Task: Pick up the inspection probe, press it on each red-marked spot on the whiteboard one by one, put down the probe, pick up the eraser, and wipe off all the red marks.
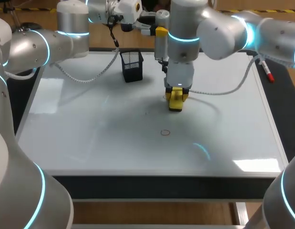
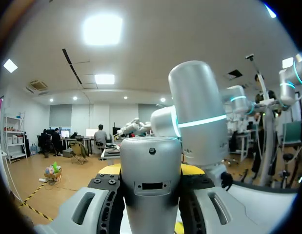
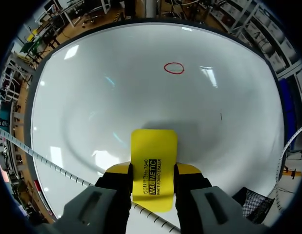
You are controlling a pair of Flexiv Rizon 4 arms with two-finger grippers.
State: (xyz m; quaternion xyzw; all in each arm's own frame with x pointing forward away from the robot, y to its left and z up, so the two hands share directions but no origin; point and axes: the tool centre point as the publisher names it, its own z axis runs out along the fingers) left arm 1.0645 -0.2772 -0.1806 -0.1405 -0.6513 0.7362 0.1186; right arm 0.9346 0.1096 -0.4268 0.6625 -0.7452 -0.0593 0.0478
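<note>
We see the yellow eraser [image 3: 154, 146] clamped between the two fingers of the right gripper [image 3: 154, 168] and held down near the middle of the whiteboard [image 3: 92, 97]. One red ring mark [image 3: 173, 68] lies ahead of it, apart from the eraser. The left gripper [image 2: 151, 169], raised over the board's far edge near the black mesh pen cup [image 1: 132, 66], seems to be gripping the silver inspection probe [image 2: 151, 195], though the contact is hard to see.

Mark [image 1: 165, 132] on whiteboard [image 1: 90, 138], eraser [image 1: 176, 101] beyond it
</note>
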